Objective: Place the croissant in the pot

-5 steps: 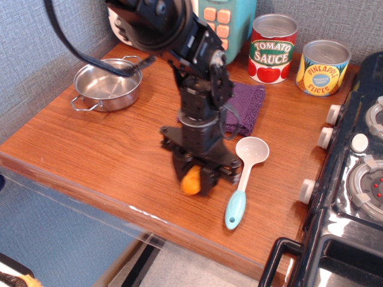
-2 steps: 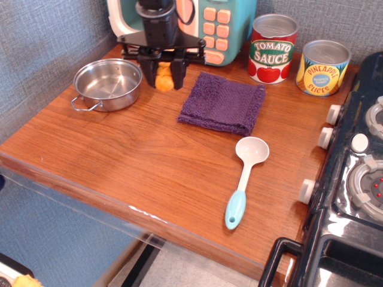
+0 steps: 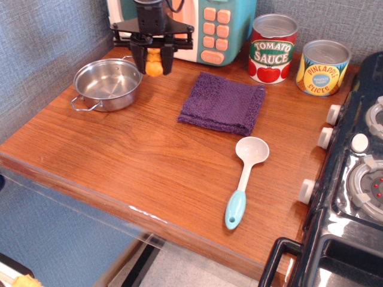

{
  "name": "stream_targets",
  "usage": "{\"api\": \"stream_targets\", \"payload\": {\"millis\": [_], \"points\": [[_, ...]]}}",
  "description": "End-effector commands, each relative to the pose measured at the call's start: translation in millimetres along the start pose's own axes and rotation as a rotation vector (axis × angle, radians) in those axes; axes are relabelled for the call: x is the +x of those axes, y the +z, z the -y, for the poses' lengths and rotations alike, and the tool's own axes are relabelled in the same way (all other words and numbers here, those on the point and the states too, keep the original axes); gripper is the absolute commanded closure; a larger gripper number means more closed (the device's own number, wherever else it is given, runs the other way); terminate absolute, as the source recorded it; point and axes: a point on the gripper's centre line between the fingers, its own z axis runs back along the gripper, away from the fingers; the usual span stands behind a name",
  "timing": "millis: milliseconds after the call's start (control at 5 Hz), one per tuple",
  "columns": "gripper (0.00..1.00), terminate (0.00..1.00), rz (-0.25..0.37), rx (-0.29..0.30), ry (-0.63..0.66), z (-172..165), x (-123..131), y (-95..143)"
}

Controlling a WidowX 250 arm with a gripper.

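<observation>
Gripper fingers clamp the croissant — held above the table, just right of the pot.

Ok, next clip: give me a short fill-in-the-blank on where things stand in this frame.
1. The pincer is shut on the ____.
2. The pot holds ____.
3. The spoon lies in front of the purple ____.
4. The can nearest the stove is labelled pineapple ____.

Missing words: croissant; nothing; cloth; slices
</observation>
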Motion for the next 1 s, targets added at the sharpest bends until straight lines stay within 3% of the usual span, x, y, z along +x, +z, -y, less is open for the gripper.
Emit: {"api": "stream_targets", "payload": {"millis": [0, 400, 800], "points": [[1.0, 0.0, 0.051, 0.006, 0.076, -36.7, 2.8, 22.7], [1.0, 0.0, 0.009, 0.019, 0.156, -60.3, 5.8, 9.0], [1.0, 0.0, 0.006, 0.028, 0.183, -71.2, 3.1, 9.1]]}}
